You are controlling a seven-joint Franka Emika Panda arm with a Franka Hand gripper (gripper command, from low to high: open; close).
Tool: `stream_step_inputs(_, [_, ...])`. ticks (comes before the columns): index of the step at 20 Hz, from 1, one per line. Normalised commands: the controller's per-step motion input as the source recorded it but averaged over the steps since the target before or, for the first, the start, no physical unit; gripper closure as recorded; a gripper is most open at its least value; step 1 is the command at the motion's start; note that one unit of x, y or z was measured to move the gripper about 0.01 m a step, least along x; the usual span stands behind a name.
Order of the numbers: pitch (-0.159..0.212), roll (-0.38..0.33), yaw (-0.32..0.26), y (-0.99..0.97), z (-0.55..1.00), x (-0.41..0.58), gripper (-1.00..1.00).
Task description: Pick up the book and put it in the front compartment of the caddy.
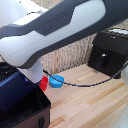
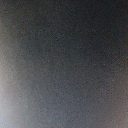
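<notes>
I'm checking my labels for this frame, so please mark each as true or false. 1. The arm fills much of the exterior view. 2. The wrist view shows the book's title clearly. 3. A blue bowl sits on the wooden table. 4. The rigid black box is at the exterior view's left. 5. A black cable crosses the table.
1. True: the arm spans the upper frame.
2. False: the wrist view is a featureless dark grey blur.
3. True: the blue bowl rests on the wooden table.
4. False: the rigid black box stands at the exterior view's right.
5. True: a black cable runs across it.
</notes>
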Motion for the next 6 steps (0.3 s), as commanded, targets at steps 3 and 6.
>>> stream_step_inputs(3, [0.13, 0.021, 0.002, -0.07, 0.19, 0.124, -1.0])
stream_step_inputs(6, [0.165, 0.074, 0.0, -0.22, 0.25, 0.161, -1.0])
